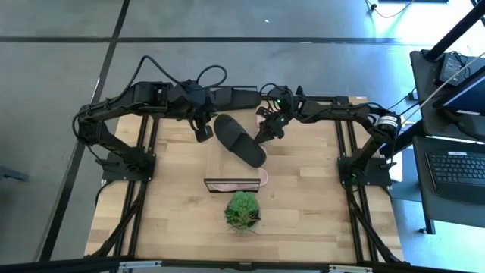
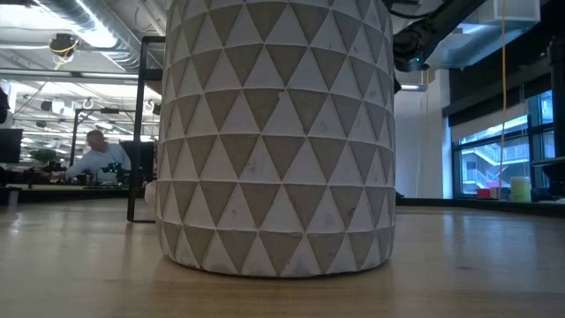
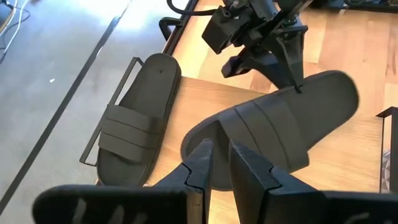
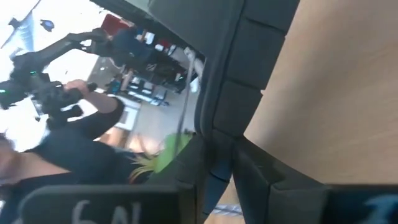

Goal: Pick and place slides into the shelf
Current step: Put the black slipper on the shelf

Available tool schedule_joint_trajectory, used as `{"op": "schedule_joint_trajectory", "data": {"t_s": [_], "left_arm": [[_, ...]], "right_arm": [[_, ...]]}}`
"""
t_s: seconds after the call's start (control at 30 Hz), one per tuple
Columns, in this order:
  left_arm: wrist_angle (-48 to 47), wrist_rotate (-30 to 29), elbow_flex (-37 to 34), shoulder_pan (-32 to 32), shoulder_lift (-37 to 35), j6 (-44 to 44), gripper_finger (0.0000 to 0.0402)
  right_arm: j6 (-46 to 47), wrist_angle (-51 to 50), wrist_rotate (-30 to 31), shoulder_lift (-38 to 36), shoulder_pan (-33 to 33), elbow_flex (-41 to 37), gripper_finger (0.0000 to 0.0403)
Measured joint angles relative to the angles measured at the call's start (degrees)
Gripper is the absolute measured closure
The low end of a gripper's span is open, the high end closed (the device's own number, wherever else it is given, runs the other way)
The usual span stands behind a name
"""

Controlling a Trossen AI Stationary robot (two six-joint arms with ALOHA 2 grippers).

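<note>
Grey floor [image 1: 61,91] surrounds the wooden worktop [image 1: 303,197] seen from above, where a black slide [image 1: 240,141] lies slantwise between the left claw [image 1: 203,134] and right claw [image 1: 265,135]; nearer the front stands the shelf [image 1: 233,183], a pink slide [image 1: 262,177] at its right end, and just beyond it a plant [image 1: 242,211]. At worktop height, a white pot [image 2: 274,132] patterned with triangles fills the frame, with a person [image 2: 99,157] seated far behind. From the left wrist, that claw's fingers stand nearly together at the black slide's end, a grip impossible to confirm; the right claw pinches the far rim, and a second slide [image 3: 134,121] lies flat at the worktop's edge. From the right wrist, the fingers close on the slide's dark edge.
</note>
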Motion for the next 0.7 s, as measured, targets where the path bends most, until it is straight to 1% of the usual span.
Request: {"op": "schedule_joint_trajectory", "data": {"t_s": [0.1,0.27,0.47,0.7], "left_arm": [[0.0,0.0,0.0,0.0,0.0,0.0,0.0356],[0.0,0.0,0.0,0.0,0.0,0.0,0.0356],[0.0,0.0,0.0,0.0,0.0,-0.2,0.0356],[0.0,0.0,0.0,0.0,0.0,-0.2,0.0356]], "right_arm": [[-2.3,0.0,2.6,0.0,0.0,0.0,0.0324],[-3.4,-1.1,4.6,0.0,0.0,0.0,0.0318],[-5.1,-4.8,5.5,0.0,-0.1,0.0,0.0316],[-3.2,-5.6,5.8,0.0,-0.1,0.0,0.0315]]}}
